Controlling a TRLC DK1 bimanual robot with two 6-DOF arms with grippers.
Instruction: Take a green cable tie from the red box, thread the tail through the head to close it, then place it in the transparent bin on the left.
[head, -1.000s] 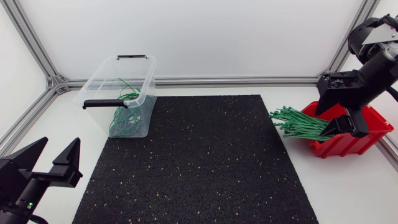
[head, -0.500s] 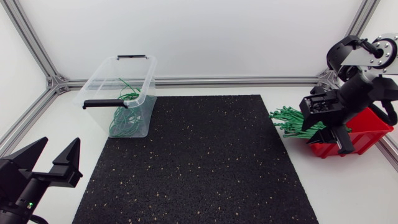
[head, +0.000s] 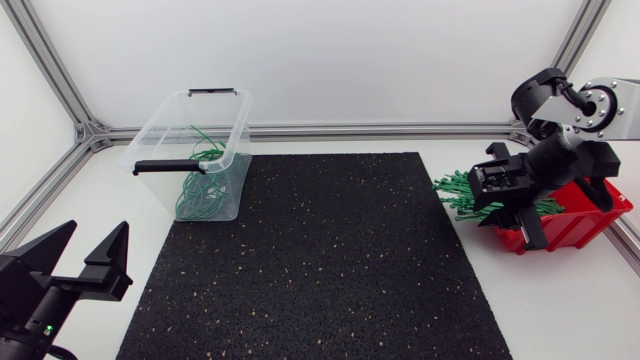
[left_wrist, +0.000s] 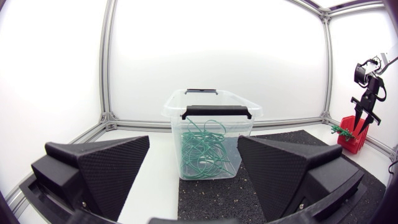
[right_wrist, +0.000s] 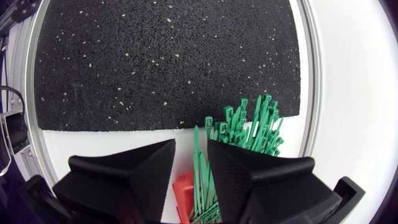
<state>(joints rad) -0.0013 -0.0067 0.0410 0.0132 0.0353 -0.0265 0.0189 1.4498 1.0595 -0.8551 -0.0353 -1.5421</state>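
Ties (right_wrist: 199, 182) between right hand's (right_wrist: 191, 144) fingers (right_wrist: 140, 177)

2 grippers: left gripper (head: 98, 230), right gripper (right_wrist: 191, 149). 1 red box (head: 562, 232), 1 transparent bin (head: 160, 125), 1 black mat (head: 320, 260). Too many green cable ties (head: 468, 198) to count: 1 bundle, 1 tangle.

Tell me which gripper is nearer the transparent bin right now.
Left. The left gripper sits at the table's near left corner, facing the transparent bin. The right gripper hangs over the red box, across the black mat from it.
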